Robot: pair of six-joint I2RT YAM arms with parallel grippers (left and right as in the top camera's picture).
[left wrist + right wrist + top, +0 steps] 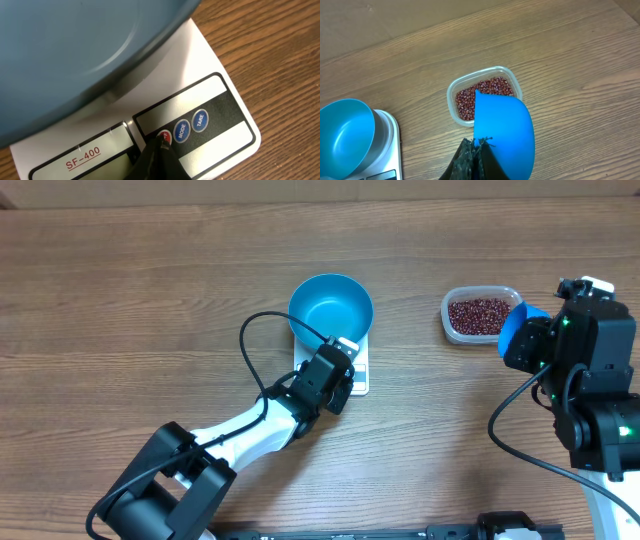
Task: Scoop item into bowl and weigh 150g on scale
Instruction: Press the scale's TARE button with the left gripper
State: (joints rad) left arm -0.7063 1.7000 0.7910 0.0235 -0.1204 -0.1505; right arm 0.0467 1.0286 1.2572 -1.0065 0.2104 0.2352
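The blue bowl [331,306] stands empty on the white scale [362,372]. My left gripper [338,376] is over the scale's front strip. In the left wrist view its shut tips [161,142] touch the red button [165,135] beside the MODE and TARE buttons, under the bowl's rim [75,55]. The beans [478,312] lie in a clear tub. My right gripper [478,143] is shut on a blue scoop [506,127], held above the near edge of the tub of beans [487,90]. The bowl [345,132] and scale [390,132] lie to its left.
The clear rectangular tub [448,318] sits on the wooden table to the right of the scale. A black cable [250,340] loops from the left arm beside the bowl. The right arm's body [600,390] stands at the right edge.
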